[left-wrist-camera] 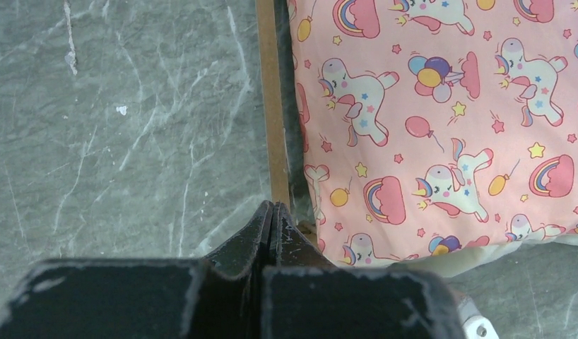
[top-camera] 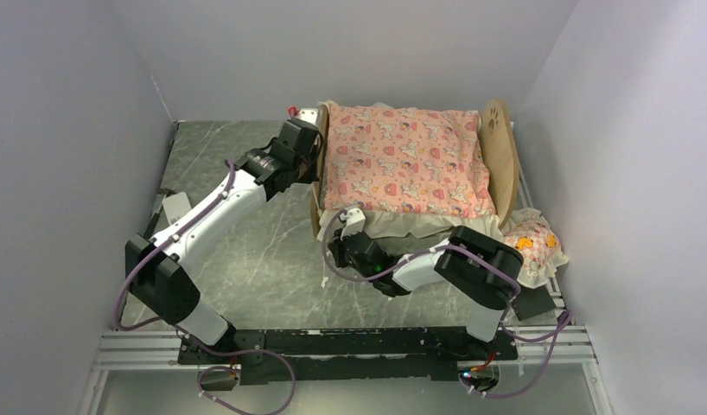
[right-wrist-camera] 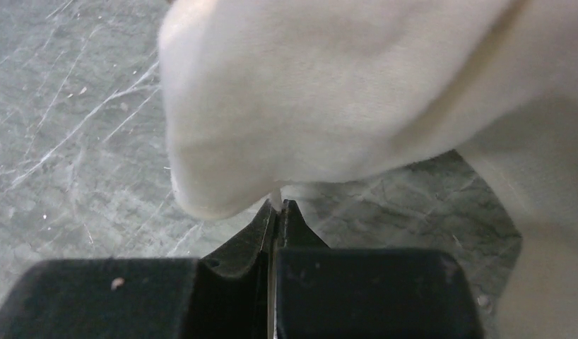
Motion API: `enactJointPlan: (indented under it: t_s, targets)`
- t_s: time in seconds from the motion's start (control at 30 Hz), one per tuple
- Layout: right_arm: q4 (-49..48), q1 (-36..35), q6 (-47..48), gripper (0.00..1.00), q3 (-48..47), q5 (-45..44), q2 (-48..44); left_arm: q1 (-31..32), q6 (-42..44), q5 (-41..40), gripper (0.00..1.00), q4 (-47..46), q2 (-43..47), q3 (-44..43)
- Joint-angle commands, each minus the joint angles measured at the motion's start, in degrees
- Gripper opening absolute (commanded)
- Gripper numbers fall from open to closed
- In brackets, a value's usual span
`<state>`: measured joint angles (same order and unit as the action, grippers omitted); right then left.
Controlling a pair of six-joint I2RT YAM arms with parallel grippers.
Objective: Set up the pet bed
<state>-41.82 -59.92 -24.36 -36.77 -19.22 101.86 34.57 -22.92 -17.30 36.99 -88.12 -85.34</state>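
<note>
The pet bed [top-camera: 502, 154] stands at the back of the table, its paw-print headboard on the right and its low footboard [left-wrist-camera: 270, 106] on the left. A pink cartoon-print mattress [top-camera: 406, 160] lies on it. My left gripper [top-camera: 315, 169] is shut and empty, its tips [left-wrist-camera: 274, 205] against the footboard's outer edge beside the mattress [left-wrist-camera: 441, 120]. My right gripper [top-camera: 357, 218] is at the bed's near left corner. In the right wrist view it [right-wrist-camera: 278, 204] is shut on a thin fold of the mattress's white ruffle [right-wrist-camera: 321, 92], lifted off the table.
A small frilled pillow [top-camera: 533, 247] lies on the table right of the bed, by the right wall. White walls close in both sides and the back. The grey marbled tabletop [top-camera: 272, 259] stretches left and in front of the bed.
</note>
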Motion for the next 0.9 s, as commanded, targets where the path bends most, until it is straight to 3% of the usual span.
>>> enactJointPlan:
  t_s: [0.0,0.17,0.43,0.57,0.67,0.87]
  targets:
    - [7.5,1.3,-4.0,0.00,1.9,2.5,1.3,-1.7,2.0,-3.0,0.00,-8.5,0.2,-7.2]
    - [6.6,1.2,-2.6,0.00,-1.4,7.2,3.1,-2.3,2.4,-1.5,0.00,-7.6,-0.5,-9.1]
    - [6.3,0.2,-0.4,0.01,-4.1,11.6,-0.3,-2.3,-2.1,-3.6,0.00,-6.6,6.5,3.2]
    - [8.8,-0.7,0.8,0.14,-2.7,9.3,-4.1,-2.3,-7.0,-0.9,0.00,-5.2,12.6,11.1]
    - [10.8,-0.7,1.9,0.19,-1.7,7.0,-7.1,-2.2,-11.7,5.0,0.00,-3.9,18.2,17.0]
    - [17.0,-0.7,4.8,0.38,-1.6,5.7,-14.1,-0.5,-20.2,16.7,0.01,-5.1,27.4,33.3]
